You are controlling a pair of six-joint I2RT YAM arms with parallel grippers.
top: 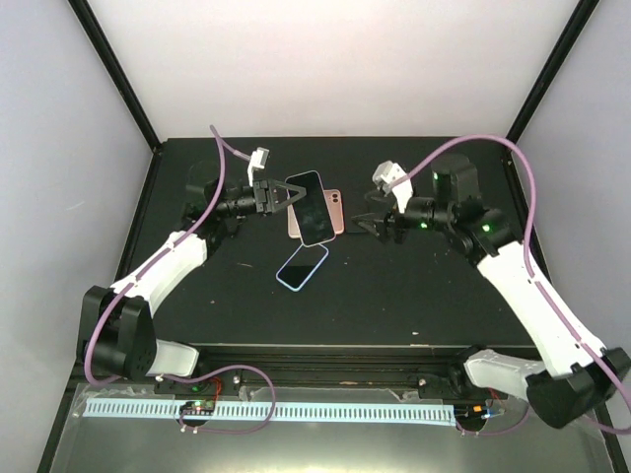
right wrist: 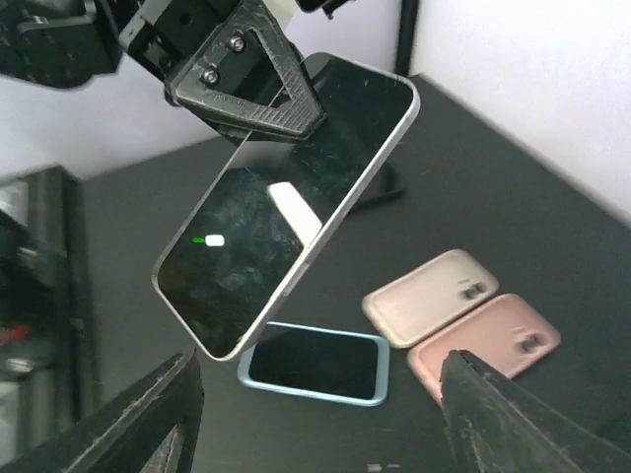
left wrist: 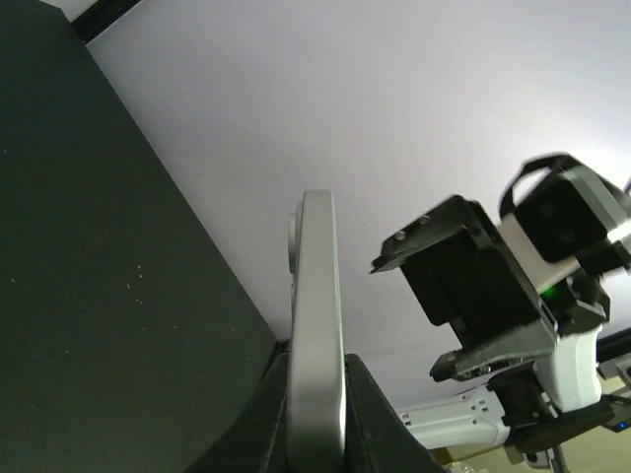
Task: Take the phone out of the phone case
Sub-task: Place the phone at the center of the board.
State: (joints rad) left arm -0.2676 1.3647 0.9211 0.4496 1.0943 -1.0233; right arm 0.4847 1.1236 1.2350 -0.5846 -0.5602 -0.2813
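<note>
My left gripper [top: 293, 194] is shut on one end of a phone [top: 311, 209] with a dark screen and a silver rim, holding it in the air above the table. In the left wrist view the phone's thin silver edge [left wrist: 315, 296] stands clamped between my two black fingers [left wrist: 380, 429]. The right wrist view shows the phone [right wrist: 276, 217] tilted, screen toward that camera. My right gripper [top: 380, 225] hangs open just right of it, with nothing between its fingers [right wrist: 148, 424]. A light blue phone case [top: 303, 266] with a dark face lies flat below [right wrist: 315, 363]; whether it holds a phone I cannot tell.
A beige case [right wrist: 429, 296] and a pink case [right wrist: 488, 345] lie back-up side by side on the black table [top: 414, 296], partly under the lifted phone in the top view [top: 337, 209]. White walls and black frame posts [top: 113, 69] enclose the table.
</note>
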